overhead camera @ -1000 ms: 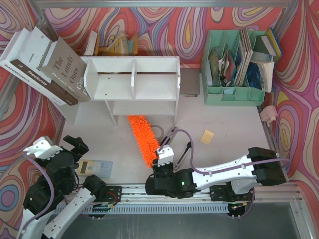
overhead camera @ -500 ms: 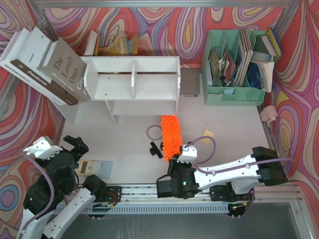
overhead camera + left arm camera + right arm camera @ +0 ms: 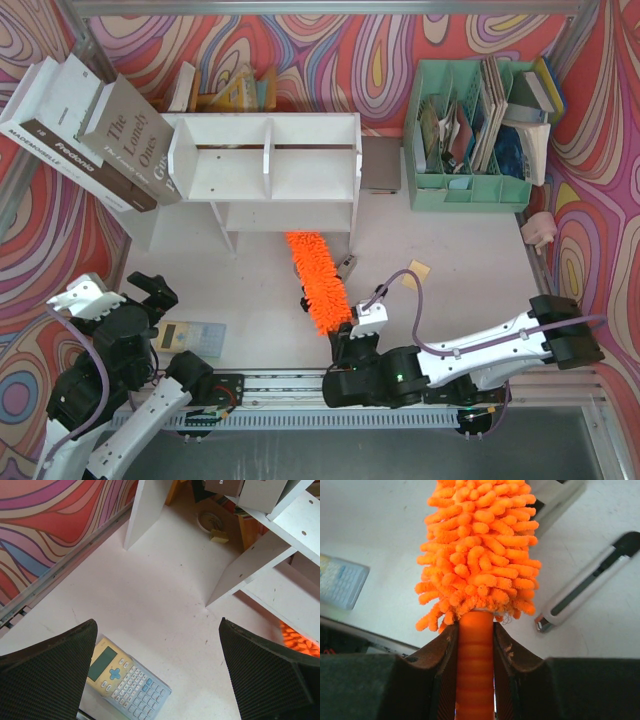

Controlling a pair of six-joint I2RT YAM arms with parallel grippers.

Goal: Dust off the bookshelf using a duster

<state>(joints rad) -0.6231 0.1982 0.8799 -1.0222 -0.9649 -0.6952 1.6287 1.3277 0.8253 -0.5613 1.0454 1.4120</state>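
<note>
Right gripper (image 3: 476, 630), clenched on the duster (image 3: 318, 285), has swung it forward-left. The tip now reaches the bookshelf (image 3: 310, 172) lower tier, so dusting likely resumes.

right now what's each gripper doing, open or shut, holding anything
Left gripper: jaws wide open, holding nothing.
Right gripper: jaws shut on the duster, gripping its handle.
</note>
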